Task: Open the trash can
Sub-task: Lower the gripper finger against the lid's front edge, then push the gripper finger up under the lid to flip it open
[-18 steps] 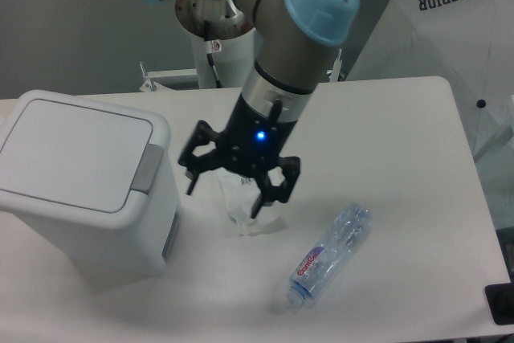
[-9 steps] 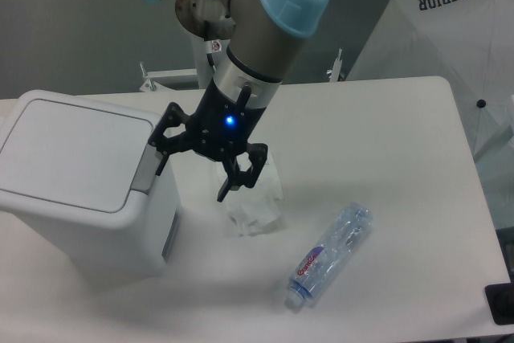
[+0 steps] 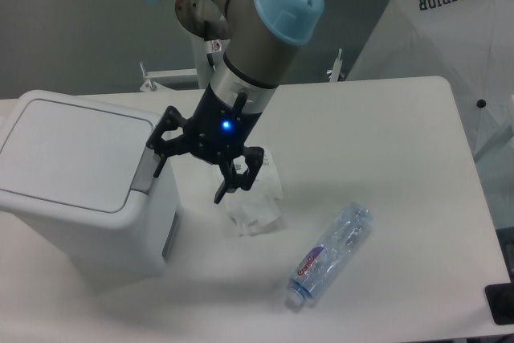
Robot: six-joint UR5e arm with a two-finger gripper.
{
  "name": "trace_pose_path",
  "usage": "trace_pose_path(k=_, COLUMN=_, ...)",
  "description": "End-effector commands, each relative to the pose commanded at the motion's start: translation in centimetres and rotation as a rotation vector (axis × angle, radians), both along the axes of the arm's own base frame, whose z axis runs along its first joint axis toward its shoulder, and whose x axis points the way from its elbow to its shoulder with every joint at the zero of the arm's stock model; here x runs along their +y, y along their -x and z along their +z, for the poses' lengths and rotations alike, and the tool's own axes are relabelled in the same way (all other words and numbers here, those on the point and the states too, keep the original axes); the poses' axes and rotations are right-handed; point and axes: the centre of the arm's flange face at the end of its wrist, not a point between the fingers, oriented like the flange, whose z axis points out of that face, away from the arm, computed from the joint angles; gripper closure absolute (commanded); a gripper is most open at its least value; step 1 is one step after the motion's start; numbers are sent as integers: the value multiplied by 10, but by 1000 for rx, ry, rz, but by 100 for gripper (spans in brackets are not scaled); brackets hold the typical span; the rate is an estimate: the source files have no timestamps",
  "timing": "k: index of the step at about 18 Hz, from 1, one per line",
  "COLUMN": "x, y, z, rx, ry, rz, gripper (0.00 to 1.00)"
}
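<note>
Your gripper [image 3: 189,178] spread wide, one fingertip [image 3: 157,169] beside the closed trash can's [image 3: 80,186] grey push-button [image 3: 145,170].

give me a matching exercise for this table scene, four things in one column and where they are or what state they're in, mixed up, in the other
Things:
1. trash can
2. claw
3. plastic bottle
4. crumpled clear wrapper

Descriptions:
A. lying on its side, front right of the table
B. lid shut, at the table's left edge
C. open, by the grey push-button
D. on the table between bin and bottle

Pairs: 1-B, 2-C, 3-A, 4-D
</note>
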Motion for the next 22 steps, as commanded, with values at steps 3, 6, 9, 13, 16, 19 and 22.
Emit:
trace_pose_path(k=3, x=0, y=0, z=-1, rx=0, ry=0, rz=-3, gripper=0)
trace_pose_path(k=6, x=2, y=-1, z=-3, rx=-1, ry=1, rz=-7, gripper=0)
trace_pose_path(k=9, x=2, y=-1, z=-3, rx=-1, ry=2, rz=-8, gripper=0)
trace_pose_path(k=13, x=3, y=-1, z=5, rx=4, ry=-6, rz=-4, gripper=0)
trace_pose_path(k=16, x=2, y=-4, z=13, rx=6, ry=-17, rz=-4, gripper=0)
trace_pose_path(k=19, x=2, y=-6, z=8, rx=1, ry=-8, rz=-6, gripper=0)
trace_pose_path(k=22, x=8, y=-17, z=1, rx=-3, ry=2, rz=-27, gripper=0)
